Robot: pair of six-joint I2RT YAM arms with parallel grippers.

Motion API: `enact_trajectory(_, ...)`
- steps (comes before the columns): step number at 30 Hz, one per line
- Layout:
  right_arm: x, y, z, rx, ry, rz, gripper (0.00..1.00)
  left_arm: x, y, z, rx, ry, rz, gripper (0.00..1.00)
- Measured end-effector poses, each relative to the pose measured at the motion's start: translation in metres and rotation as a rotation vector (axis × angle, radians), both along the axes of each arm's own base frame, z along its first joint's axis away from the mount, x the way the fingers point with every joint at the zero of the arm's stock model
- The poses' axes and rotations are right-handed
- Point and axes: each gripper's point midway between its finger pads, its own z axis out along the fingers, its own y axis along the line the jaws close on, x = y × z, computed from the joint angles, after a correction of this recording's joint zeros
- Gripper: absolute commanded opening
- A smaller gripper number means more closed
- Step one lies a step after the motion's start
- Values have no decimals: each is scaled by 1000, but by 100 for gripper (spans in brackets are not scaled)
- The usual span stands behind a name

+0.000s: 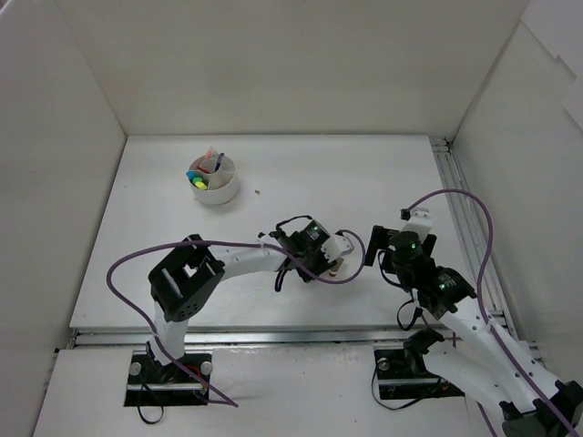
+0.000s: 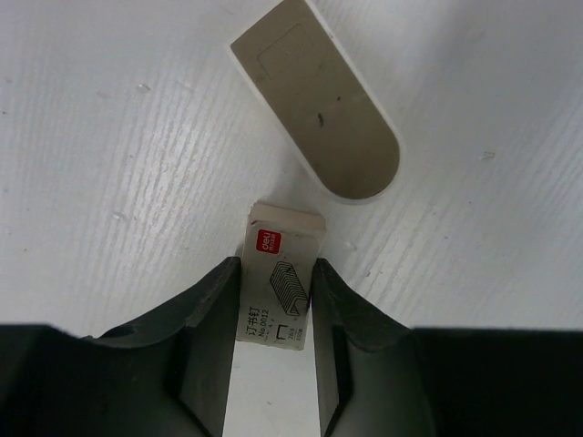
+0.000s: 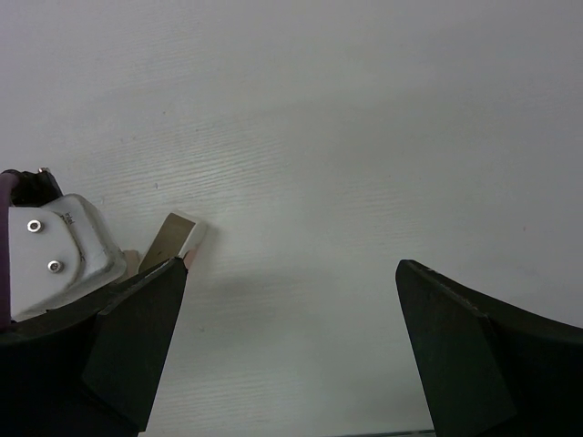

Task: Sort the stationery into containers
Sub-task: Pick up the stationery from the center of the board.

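My left gripper (image 2: 278, 278) is low over the table, its jaws closed against both sides of a small white staple box (image 2: 284, 235) with a red logo. A flat beige eraser (image 2: 319, 114) with one rounded end lies just beyond the box, apart from it. In the top view the left gripper (image 1: 330, 259) is at the table's front middle. My right gripper (image 3: 291, 273) is open and empty over bare table, just right of the left one; the beige eraser (image 3: 171, 238) shows at its left finger. The round white pot (image 1: 215, 179) with divided top stands at the back left and holds coloured pens.
White walls enclose the table on three sides. A metal rail (image 1: 460, 214) runs along the right edge. Purple cables (image 1: 455, 196) loop from both arms. A tiny speck (image 1: 258, 192) lies right of the pot.
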Motion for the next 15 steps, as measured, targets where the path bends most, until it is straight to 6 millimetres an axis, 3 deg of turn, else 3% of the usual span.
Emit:
enact_trajectory(3, 0, 0, 0, -2, -1, -2, 98, 8, 5, 4, 8, -27, 26, 0)
enact_trajectory(7, 1, 0, 0, -4, 0, -3, 98, 36, 21, 21, -11, -75, 106, 0)
enact_trajectory(11, 3, -1, -2, -17, 12, -9, 98, 91, 52, 48, -42, -133, 262, 0)
enact_trajectory(15, 9, 1, 1, -31, 22, -17, 98, 164, 92, 95, -112, -208, 477, 0)
